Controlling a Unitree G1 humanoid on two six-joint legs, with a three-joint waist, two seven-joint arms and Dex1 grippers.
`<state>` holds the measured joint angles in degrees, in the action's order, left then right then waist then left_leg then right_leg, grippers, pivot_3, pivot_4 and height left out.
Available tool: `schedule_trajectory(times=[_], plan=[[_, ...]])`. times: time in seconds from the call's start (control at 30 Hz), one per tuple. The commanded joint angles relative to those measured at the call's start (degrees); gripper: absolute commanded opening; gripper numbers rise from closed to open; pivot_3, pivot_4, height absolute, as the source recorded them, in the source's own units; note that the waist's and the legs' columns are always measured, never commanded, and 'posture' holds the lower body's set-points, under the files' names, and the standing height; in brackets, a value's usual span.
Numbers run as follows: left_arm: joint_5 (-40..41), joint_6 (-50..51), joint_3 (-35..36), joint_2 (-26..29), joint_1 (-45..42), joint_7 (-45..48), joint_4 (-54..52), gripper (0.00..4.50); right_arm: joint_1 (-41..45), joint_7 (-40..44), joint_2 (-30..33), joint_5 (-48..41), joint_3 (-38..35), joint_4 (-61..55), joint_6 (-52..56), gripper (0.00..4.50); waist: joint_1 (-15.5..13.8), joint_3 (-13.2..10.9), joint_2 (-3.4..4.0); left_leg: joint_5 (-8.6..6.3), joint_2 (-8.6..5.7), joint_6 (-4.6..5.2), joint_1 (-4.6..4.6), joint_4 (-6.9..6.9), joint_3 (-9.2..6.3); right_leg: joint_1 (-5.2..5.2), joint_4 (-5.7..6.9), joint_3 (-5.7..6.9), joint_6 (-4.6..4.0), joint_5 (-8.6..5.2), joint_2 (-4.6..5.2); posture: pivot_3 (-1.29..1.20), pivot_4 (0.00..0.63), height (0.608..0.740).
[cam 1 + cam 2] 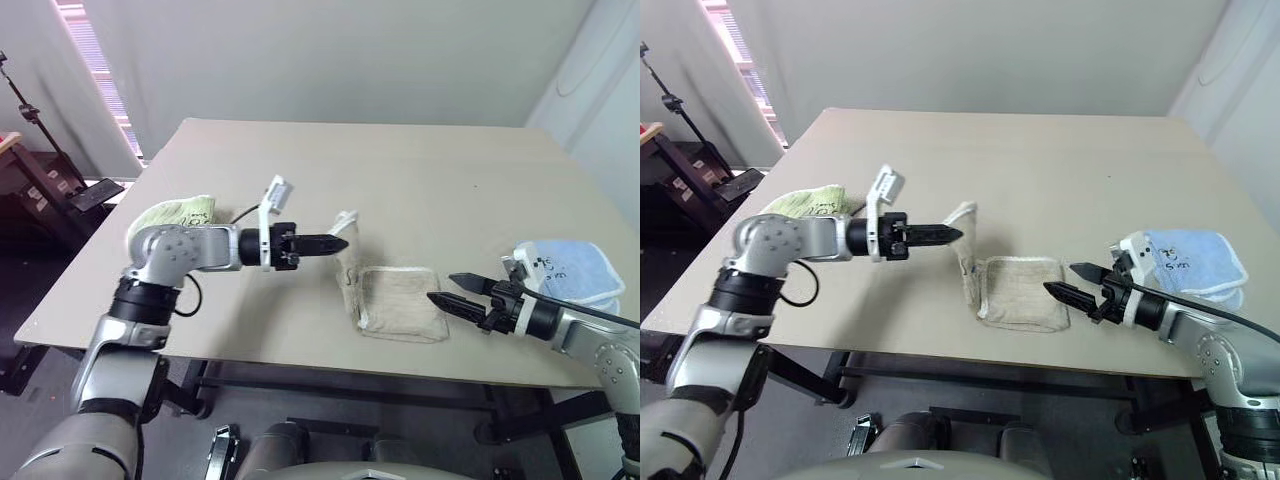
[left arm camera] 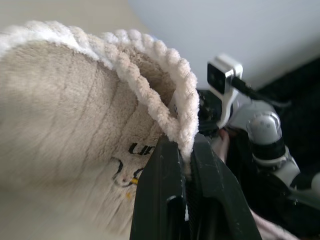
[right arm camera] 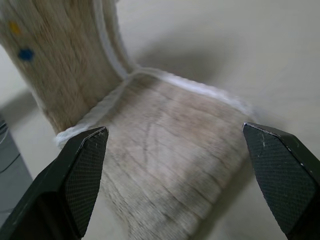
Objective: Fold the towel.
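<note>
The beige towel (image 1: pixel 400 303) with white corded edging lies folded on the table (image 1: pixel 400 170) near its front edge. Its left part is lifted upright off the table. My left gripper (image 1: pixel 343 241) is shut on the raised white-edged corner, seen close up as towel (image 2: pixel 75 115) with dark handwriting between the black fingers (image 2: pixel 160 195). My right gripper (image 1: pixel 441 290) stands open just right of the flat part of the towel (image 3: pixel 165 145), its fingertips (image 3: pixel 90 150) wide apart and holding nothing.
A light green cloth (image 1: pixel 172 213) lies at the table's left edge behind my left arm. A light blue cloth (image 1: pixel 568 268) lies at the right edge behind my right arm. A tripod and dark gear (image 1: pixel 60 180) stand beyond the left edge.
</note>
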<state>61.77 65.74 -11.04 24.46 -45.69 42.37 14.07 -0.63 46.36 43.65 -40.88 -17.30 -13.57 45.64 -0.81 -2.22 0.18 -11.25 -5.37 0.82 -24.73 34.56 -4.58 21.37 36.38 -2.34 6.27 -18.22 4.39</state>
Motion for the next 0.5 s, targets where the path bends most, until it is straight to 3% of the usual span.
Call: schedule_trajectory(times=[0.03, 0.5], plan=[[-6.9, -3.2, -3.9, -4.1, -3.4, 6.9, 2.9, 0.03, -2.0, -0.3, 1.1, -0.8, -3.7, -3.8, -0.3, 4.50, 0.0, 0.0, -0.04, 0.01, 0.00, 0.01, -0.02, -0.06, 0.00, 0.01, -0.03, 0.00, 0.01, 0.00, 0.00, 0.00, 0.000, 0.740], [-27.5, -16.3, -13.2, -19.4, -4.6, 21.0, 15.1, 0.03, -11.8, -4.4, -0.4, -2.2, -12.1, -9.2, 0.8, 4.50, -0.1, -0.1, -0.08, 0.07, 0.02, 0.16, -0.18, 0.18, -0.02, -0.12, 0.06, 0.05, 0.12, 0.06, -0.04, 0.00, 0.000, 0.740]])
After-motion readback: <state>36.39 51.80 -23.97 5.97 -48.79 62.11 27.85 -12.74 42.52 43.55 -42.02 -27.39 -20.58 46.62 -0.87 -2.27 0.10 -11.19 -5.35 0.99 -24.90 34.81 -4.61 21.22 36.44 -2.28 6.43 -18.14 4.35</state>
